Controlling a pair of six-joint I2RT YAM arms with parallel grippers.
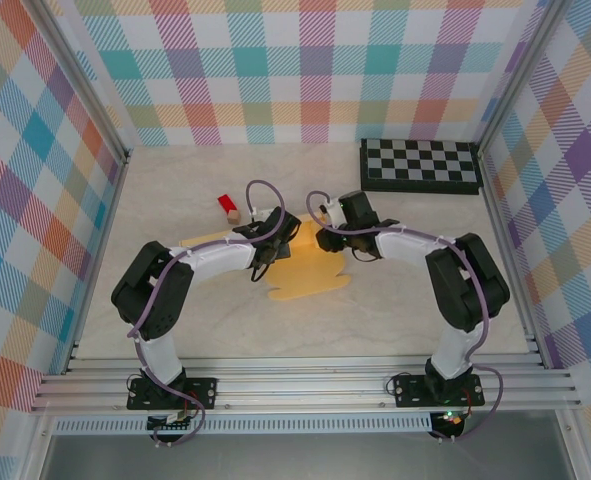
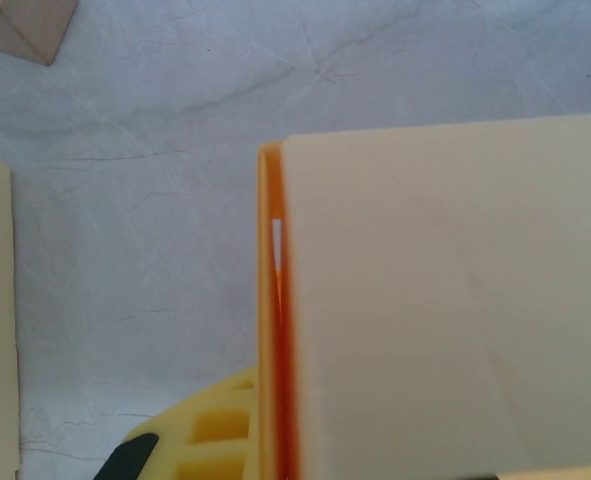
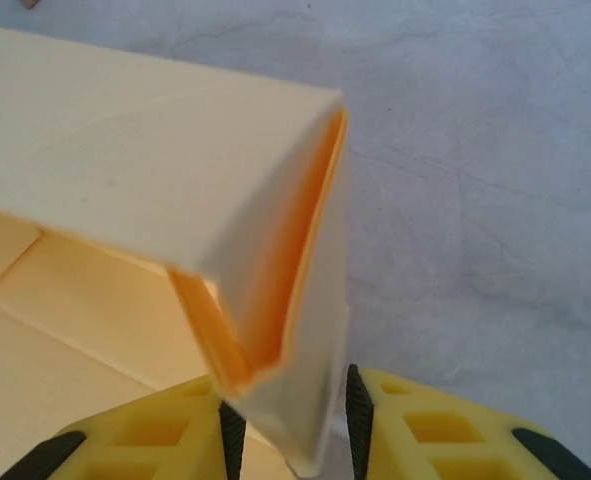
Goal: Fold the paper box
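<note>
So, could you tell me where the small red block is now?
In the top view, the red block lies left of centre, just beyond the paper box.

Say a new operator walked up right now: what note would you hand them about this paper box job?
Left gripper: shut on a raised panel of the paper box.
Right gripper: fingers on either side of a doubled-over wall; unclear whether it is pinching.
Box: centre of the workspace, under both grippers.
Done: at least one wall folded up.
Left: the rest of the sheet lies flat and needs folding.
</note>
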